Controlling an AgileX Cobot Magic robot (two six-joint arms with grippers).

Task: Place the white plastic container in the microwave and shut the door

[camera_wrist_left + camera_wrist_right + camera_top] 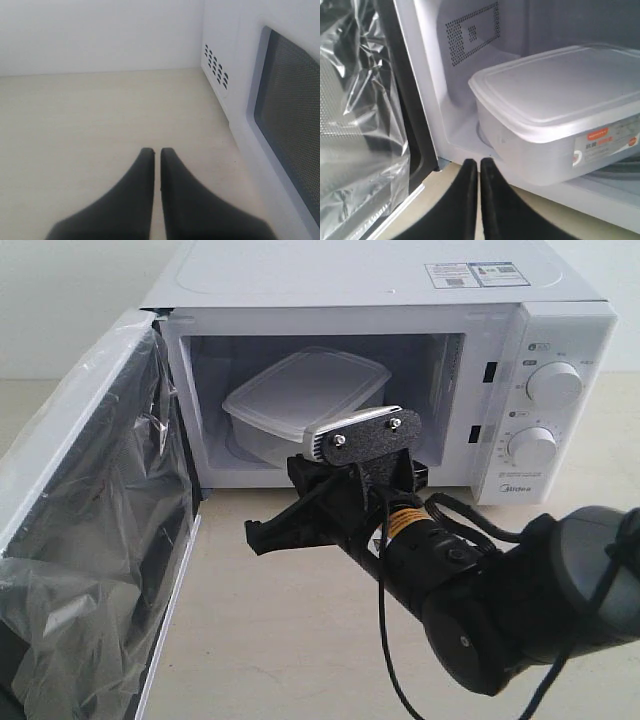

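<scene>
The white plastic container [300, 390] sits inside the microwave [350, 270] on the glass turntable, lid on; the right wrist view shows it [555, 100] with an orange label on its side. The door [90, 500] stands wide open at the left, crinkled clear film over its inner face. My right gripper [255, 535] is shut and empty, low in front of the cavity's sill, its tips [479, 162] just short of the container. My left gripper [157, 151] is shut and empty above the bare table, beside the door's outer face [292, 110]. It is hidden in the exterior view.
The two dials [553, 383] are on the microwave's right panel. The right arm [500, 590] crosses the table in front of the oven. Vent holes [216, 65] mark the microwave's side wall past the door. A pale wall stands behind the beige table [100, 115].
</scene>
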